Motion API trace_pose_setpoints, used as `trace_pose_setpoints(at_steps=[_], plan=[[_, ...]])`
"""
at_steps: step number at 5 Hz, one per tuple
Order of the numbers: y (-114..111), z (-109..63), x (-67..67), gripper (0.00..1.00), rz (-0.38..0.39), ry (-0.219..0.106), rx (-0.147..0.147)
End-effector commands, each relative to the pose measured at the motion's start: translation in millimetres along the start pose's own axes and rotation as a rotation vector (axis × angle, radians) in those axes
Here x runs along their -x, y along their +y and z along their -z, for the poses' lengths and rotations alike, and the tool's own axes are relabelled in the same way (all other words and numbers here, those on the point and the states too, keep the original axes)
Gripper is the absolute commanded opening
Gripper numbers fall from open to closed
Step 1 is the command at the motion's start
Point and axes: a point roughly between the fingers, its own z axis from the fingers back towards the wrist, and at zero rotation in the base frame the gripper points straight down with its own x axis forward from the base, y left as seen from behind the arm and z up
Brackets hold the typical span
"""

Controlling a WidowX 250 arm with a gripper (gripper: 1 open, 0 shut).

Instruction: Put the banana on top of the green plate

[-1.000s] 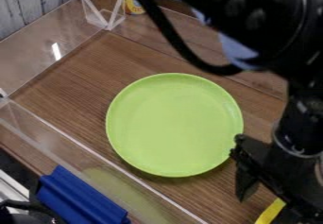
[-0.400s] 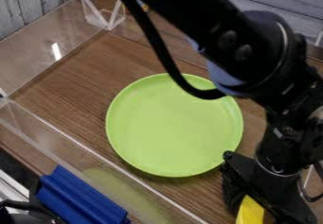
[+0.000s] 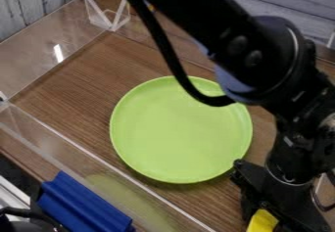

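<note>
The green plate [image 3: 181, 128] lies flat in the middle of the wooden table, with nothing on it. My black gripper [image 3: 265, 212] points straight down just off the plate's lower right rim, at the bottom edge of the view. Between its fingers shows a bit of the yellow banana [image 3: 261, 222], and the fingers stand closed against it. Most of the banana is hidden by the gripper and cut off by the frame's edge. The dark arm rises from the gripper across the right side of the view.
Clear plastic walls [image 3: 53, 50] fence the table on the left and back. A blue object [image 3: 81, 207] lies at the bottom left outside the wall. A clear folded stand [image 3: 110, 17] sits at the back.
The gripper has sunk a little onto the banana and its fingers have closed in on it. The arm's upper part has swung over the right side of the view.
</note>
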Motion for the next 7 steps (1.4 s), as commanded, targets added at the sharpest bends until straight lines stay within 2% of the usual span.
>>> trace_pose_setpoints(at_steps=[1,6,7], plan=[[0,-7.0,-1.3,0.0,-0.004,-0.013,0.01],[-4,-19.6,2.6,0.0,-0.014,0.016,0.021],[-4,-28.7,3.9,0.0,-0.009,0.033,0.014]])
